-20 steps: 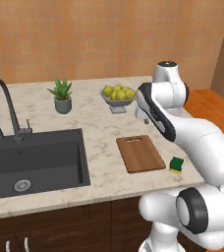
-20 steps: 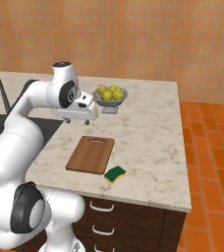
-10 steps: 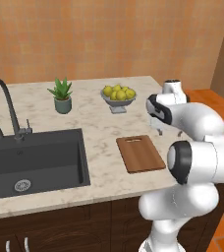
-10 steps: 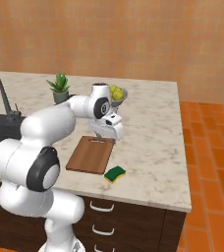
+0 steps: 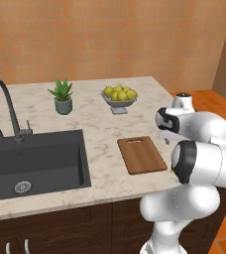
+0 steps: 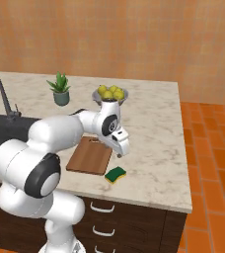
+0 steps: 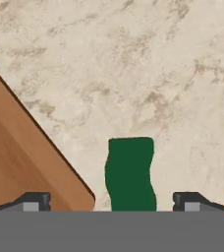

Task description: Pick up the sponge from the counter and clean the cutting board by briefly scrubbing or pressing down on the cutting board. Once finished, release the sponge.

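**Gripper above the sponge, board corner close by**

The scene is a kitchen with an orange tiled wall and a beige marbled counter (image 6: 154,123) over dark cabinets. On the counter there is a dark sink (image 5: 33,158) with a curved tap (image 5: 1,109), a small potted plant (image 6: 60,89) and a bowl of lemons (image 6: 109,94).

The cutting board (image 6: 91,155) lies flat near the front edge of the counter. The sponge (image 6: 115,174) lies on the counter just beside the board's near corner, green side up, and it does not touch the board as far as I can see. In the hand view the sponge (image 7: 130,173) sits between the two finger tips, and the board (image 7: 25,162) takes the left side with its rounded corner near the left tip.

The gripper (image 6: 119,153) hangs above the sponge with its fingers apart and nothing between them.

What could go wrong, in my judgement:
- The left finger is near the board corner. If the hand goes straight down, this finger may land on the board edge and stop the descent.
- The sponge is low and soft. A shallow grasp may pinch only the green layer, and it can slip out.
- The sponge is close to the counter's front edge, so a push from one finger may slide it toward the edge.
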